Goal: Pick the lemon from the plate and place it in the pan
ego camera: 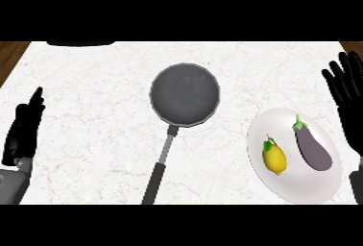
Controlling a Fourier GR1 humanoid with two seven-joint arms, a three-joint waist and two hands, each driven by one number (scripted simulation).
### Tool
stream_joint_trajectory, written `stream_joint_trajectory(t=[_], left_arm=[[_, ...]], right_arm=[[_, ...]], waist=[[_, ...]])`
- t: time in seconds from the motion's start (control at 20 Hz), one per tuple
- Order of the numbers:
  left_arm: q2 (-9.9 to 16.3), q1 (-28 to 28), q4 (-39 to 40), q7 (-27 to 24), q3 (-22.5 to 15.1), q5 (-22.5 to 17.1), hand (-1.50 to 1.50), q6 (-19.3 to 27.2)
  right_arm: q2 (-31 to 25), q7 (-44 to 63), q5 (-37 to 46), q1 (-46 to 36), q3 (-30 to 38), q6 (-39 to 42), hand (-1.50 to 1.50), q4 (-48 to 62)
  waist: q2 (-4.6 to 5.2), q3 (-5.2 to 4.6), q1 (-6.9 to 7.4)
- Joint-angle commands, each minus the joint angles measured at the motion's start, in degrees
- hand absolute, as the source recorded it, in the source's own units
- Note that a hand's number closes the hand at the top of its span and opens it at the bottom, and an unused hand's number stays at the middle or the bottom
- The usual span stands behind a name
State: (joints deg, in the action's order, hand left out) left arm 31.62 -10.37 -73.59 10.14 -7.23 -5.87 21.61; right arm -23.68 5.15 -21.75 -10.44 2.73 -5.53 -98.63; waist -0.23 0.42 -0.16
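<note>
A yellow lemon (274,158) with a small green stem lies on the left part of a white plate (284,187) at the lower right of the counter. Beside it on the same plate lies a purple eggplant (312,146). A dark grey pan (184,93) sits empty near the counter's middle, its long handle (159,168) pointing toward me. My right hand (347,93) stands open at the right edge, fingers up, just right of the plate. My left hand (25,127) rests open at the left edge, far from the pan.
The counter top is white marble (92,77), with wooden edges showing at the far left and right corners. A dark object (80,43) peeks in at the top edge, left of centre.
</note>
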Motion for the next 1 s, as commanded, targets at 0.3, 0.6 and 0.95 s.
stream_joint_trajectory(t=[0.3,0.6,0.95], left_arm=[[-0.38,2.82,0.7,1.61,0.93,-2.02,0.0,-2.94],[0.45,1.98,1.97,1.04,2.77,-4.69,0.0,-7.27],[0.43,5.82,-0.64,0.69,3.78,-4.14,0.0,-9.85]], right_arm=[[13.43,-13.13,-16.96,-4.01,9.74,0.13,-1.5,-2.31],[9.55,-24.06,-4.22,10.37,7.43,6.92,1.5,5.83],[-0.95,-29.41,1.91,18.15,8.33,18.89,-1.5,-0.25]], waist=[[-1.34,2.4,-3.88],[0.41,-0.25,-1.07],[0.01,-0.44,-0.27]])
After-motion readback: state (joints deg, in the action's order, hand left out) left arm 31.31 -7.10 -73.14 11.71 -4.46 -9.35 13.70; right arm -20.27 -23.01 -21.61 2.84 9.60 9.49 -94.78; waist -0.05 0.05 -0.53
